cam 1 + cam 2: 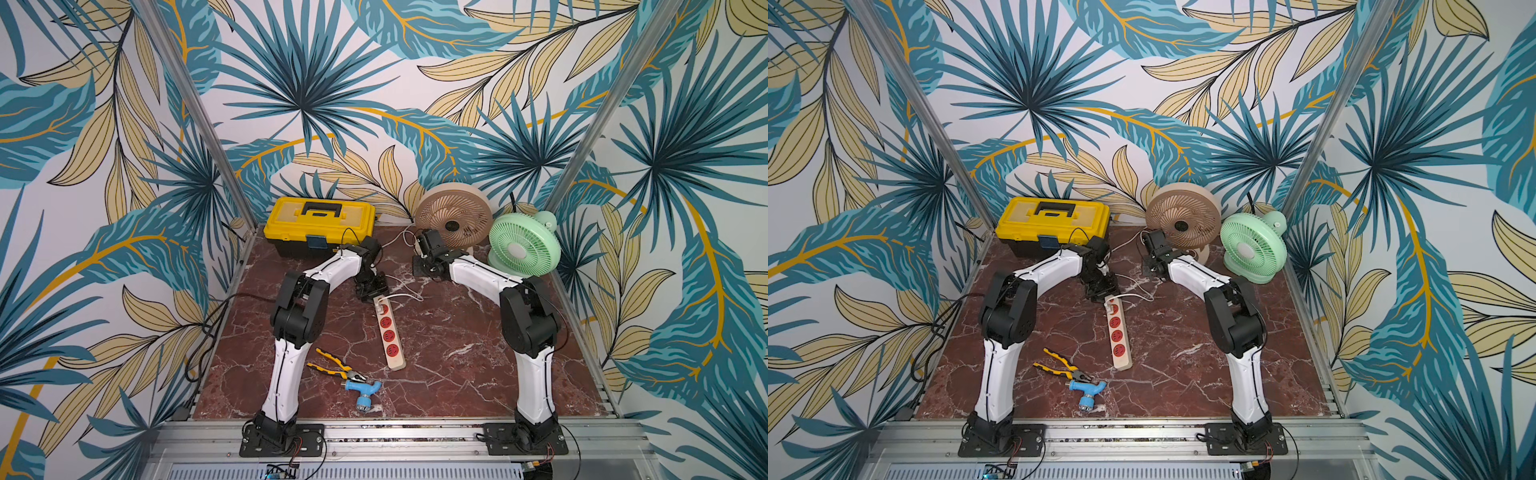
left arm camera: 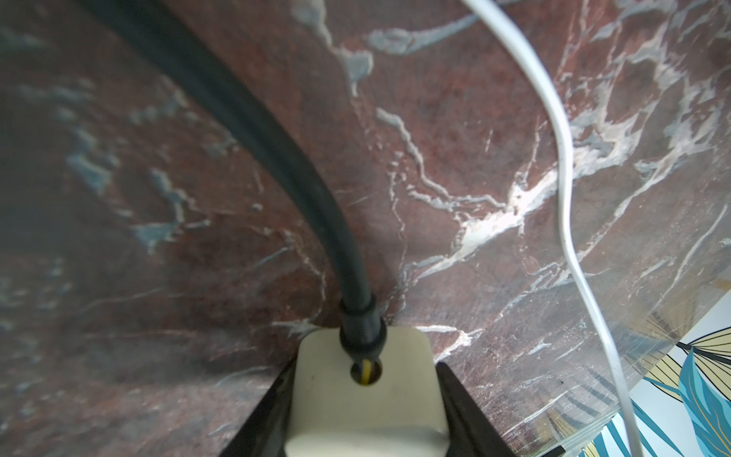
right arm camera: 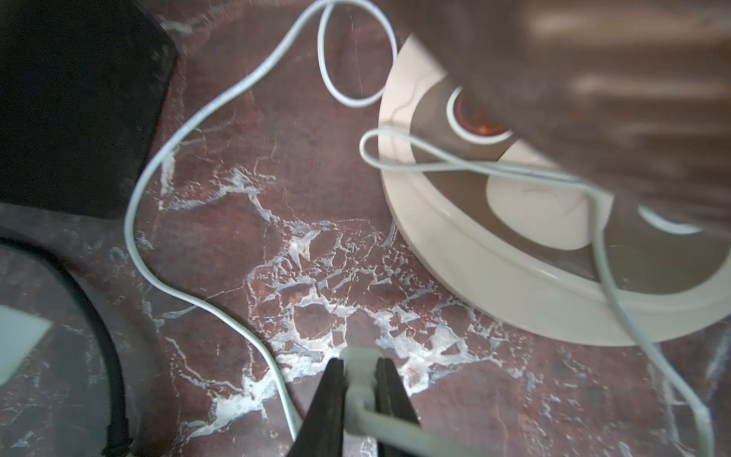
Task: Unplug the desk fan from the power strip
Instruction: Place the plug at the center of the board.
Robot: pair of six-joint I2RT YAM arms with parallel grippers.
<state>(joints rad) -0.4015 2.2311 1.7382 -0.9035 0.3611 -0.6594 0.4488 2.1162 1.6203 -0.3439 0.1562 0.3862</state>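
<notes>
Power strip lay flat mid-table on the marble tabletop, long axis running roughly front to back, and showed in both top views. Four red sockets in a row were visible, with a white plug standing in the farthest one.

Left gripper was down on the strip's far end. In the left wrist view the gripper was closed on that cream end, with a dark finger pressed against each side. The dark cord left the strip right there and curved off across the marble.

Right gripper sat well apart from the strip, just in front of the beige fan. In the right wrist view the gripper was pinched nearly closed on a white plug, which was held over bare marble, clear of any socket. White cable looped over the table and across the beige fan's round base.

Green fan stood just right of the beige one. Yellow toolbox was at the back left. Pliers and a blue tap lay near the strip's front end, not touching it.
</notes>
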